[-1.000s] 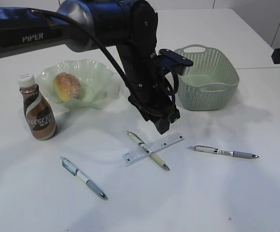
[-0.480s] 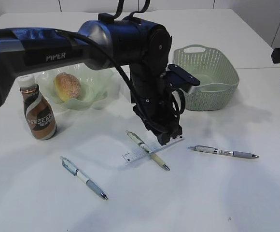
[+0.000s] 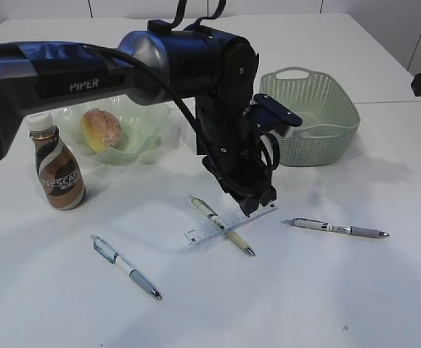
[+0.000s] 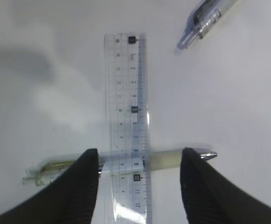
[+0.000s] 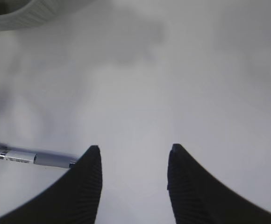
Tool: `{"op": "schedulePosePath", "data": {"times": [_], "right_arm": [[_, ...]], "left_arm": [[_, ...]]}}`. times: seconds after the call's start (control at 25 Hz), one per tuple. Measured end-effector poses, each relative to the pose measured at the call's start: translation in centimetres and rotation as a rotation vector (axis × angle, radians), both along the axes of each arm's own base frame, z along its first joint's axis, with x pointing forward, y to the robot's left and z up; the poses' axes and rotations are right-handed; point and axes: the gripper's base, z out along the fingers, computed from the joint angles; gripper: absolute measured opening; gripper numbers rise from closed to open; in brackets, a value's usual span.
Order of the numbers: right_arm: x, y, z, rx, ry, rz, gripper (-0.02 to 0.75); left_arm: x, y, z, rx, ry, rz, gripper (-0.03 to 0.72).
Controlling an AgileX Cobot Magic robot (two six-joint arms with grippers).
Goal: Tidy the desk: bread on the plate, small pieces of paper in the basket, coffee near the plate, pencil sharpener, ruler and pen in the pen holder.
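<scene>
The short clear plastic ruler [image 4: 127, 126] with fine black markings lies flat on the plain white counter [image 3: 283, 290], crossing over a cream-barrelled pen [image 4: 121, 166]. The left pincer [image 4: 139, 161], ribbed black fingers apart, hangs over that ruler. Well right of the ruler, the right pincer [image 5: 133, 154] hangs apart and empty.

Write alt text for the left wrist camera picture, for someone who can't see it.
Looking straight down between two open black gripper fingers, a clear ruler lies lengthwise on a white desk, crossing over a pale pen that lies sideways beneath it. The tip of a second pen shows at the top right.
</scene>
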Motion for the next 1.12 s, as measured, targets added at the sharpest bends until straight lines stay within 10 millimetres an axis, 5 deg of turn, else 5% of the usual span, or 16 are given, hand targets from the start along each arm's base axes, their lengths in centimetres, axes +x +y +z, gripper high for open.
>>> {"op": "schedulePosePath", "data": {"times": [0.28,0.72,1.12], "right_arm": [[-0.1,-0.1,0.2,-0.015,-0.005,0.003,0.372],[-0.2,-0.2,0.4,-0.022,-0.008,0.002,0.372],[-0.2,-0.2,0.4,-0.022,-0.008,0.002,0.372]], "left_arm": [[0.4,-0.4,0.0,-0.038,-0.041,0.002,0.394],[0.7,-0.2,-3.9,0.051,0.004,-0.01,0.394],[0.9,-0.4,-4.1,0.032,-0.018,-0.01,0.394]]}}
